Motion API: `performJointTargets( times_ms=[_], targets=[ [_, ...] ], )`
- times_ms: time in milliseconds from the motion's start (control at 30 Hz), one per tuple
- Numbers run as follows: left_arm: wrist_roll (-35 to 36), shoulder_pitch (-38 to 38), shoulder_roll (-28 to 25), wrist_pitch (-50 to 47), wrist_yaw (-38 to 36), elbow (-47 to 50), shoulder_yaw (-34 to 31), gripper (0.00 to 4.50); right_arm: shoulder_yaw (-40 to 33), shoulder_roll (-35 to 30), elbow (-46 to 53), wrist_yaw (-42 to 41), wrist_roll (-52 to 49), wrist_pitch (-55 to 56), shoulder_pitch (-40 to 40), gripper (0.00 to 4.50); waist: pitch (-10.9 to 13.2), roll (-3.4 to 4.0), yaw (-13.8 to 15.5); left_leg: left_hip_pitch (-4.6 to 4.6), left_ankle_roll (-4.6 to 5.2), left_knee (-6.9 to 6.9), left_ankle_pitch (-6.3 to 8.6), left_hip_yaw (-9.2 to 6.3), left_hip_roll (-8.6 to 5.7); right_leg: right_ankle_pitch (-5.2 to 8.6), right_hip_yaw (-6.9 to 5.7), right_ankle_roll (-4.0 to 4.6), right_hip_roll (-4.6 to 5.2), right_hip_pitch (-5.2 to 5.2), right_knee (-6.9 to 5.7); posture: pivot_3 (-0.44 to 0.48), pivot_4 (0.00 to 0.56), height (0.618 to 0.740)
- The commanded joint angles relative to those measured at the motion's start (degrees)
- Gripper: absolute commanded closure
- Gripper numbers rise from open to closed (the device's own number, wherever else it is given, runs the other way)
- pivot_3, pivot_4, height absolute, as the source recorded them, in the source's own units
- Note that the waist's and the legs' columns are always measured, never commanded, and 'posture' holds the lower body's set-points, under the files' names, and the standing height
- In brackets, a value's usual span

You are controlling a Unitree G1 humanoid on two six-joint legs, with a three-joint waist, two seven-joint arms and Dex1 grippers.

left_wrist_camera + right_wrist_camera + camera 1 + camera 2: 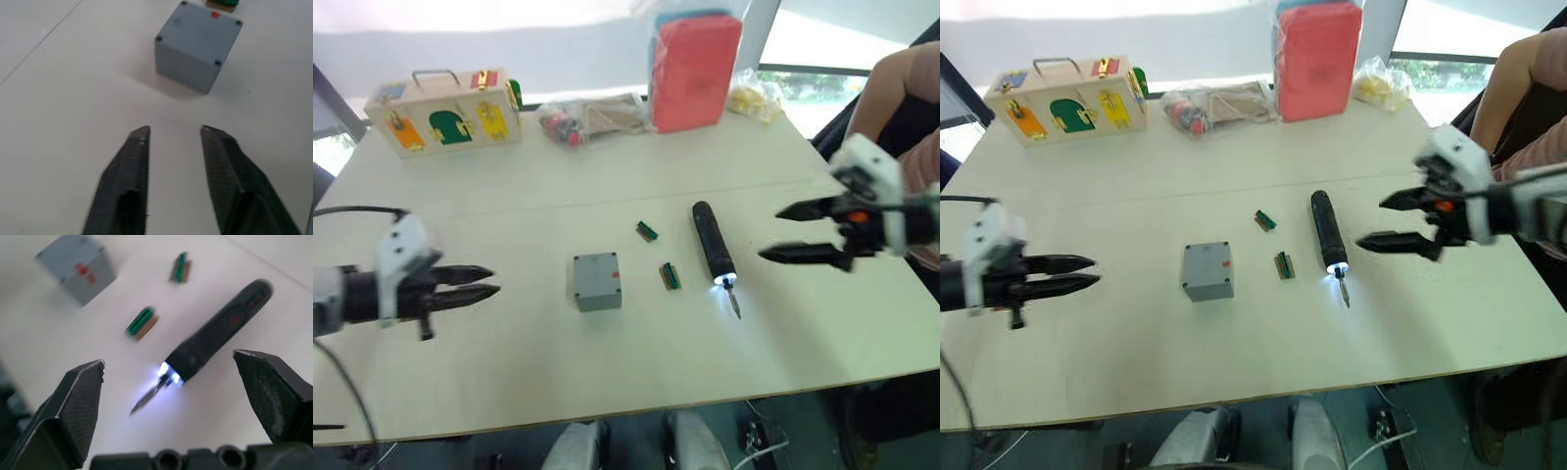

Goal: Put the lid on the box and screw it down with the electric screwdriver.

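Wooden latch box (pixel 445 110), red pack (pixel 695 70), two green connectors (pixel 647 230) on table (pixel 607 362).

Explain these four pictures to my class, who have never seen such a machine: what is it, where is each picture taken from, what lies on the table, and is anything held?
It is a humanoid robot with two arms. Two pictures come from its head cameras, looking down; the other two from cameras on its wrists. The left tool and right tool each have two black fingers, open and holding nothing. On the table lie a grey box with its lid on, a lit electric screwdriver, two green connector pieces, a wooden latch box and a red pack.
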State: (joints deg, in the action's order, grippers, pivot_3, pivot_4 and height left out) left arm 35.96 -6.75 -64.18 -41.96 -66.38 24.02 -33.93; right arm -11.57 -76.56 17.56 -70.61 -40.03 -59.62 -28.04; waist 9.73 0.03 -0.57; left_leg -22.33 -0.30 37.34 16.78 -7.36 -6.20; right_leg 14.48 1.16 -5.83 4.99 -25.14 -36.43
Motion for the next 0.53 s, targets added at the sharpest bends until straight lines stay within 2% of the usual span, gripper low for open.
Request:
performJointTargets(
  times_ms=[33, 100, 167, 400, 533],
  targets=[
    [-2.9, -4.7, -1.5, 1.9, -4.5, -1.6, -7.0, 1.47, -10.4, -2.6, 1.5, -9.1, -0.4, 5.8, 6.4, 0.00, 0.0, 0.03, 0.0, 0.05, 0.01, 0.02, 0.00, 0.04, 0.01, -0.04, 0.01, -0.01, 0.02, 0.08, 0.06, 0.000, 0.150, 0.740],
    [-3.9, -7.2, -2.1, 2.7, -7.3, -3.8, -9.9, 0.52, -13.0, -2.8, 0.7, -10.0, -0.5, 6.1, 8.7, 0.00, 0.0, 0.04, -0.1, 0.28, 0.03, -0.02, 0.02, 0.09, 0.07, -0.05, 0.00, -0.03, 0.00, 0.35, 0.25, 0.000, 0.150, 0.740],
    [-4.6, -8.7, -2.8, 3.4, -9.9, -5.3, -12.8, 0.04, -15.2, -3.3, -0.3, -11.6, 0.1, 6.7, 11.1, 0.00, 0.0, 0.01, 0.0, 0.49, 0.06, -0.11, 0.05, 0.12, 0.09, -0.04, 0.01, -0.02, 0.02, 0.52, 0.30, 0.000, 0.150, 0.740],
    [-4.5, -7.2, -1.4, 5.6, -9.0, -4.1, -11.6, 0.04, -14.4, -2.1, -1.0, -10.2, 0.1, 8.3, 12.7, 0.00, 0.1, 0.06, 0.2, 0.45, 0.10, -0.16, 0.09, 0.11, 0.06, -0.05, 0.07, -0.02, 0.10, 0.53, 0.38, 0.000, 0.150, 0.740],
    [-2.8, -7.3, -0.6, 4.6, -9.1, -2.8, -11.7, 0.04, -15.2, -1.1, -0.1, -9.7, 1.5, 10.3, 16.1, 0.00, 0.1, 0.06, 0.1, 0.46, 0.10, -0.17, 0.09, 0.11, 0.08, -0.05, 0.07, -0.02, 0.09, 0.52, 0.37, 0.000, 0.150, 0.740]
  ],
)
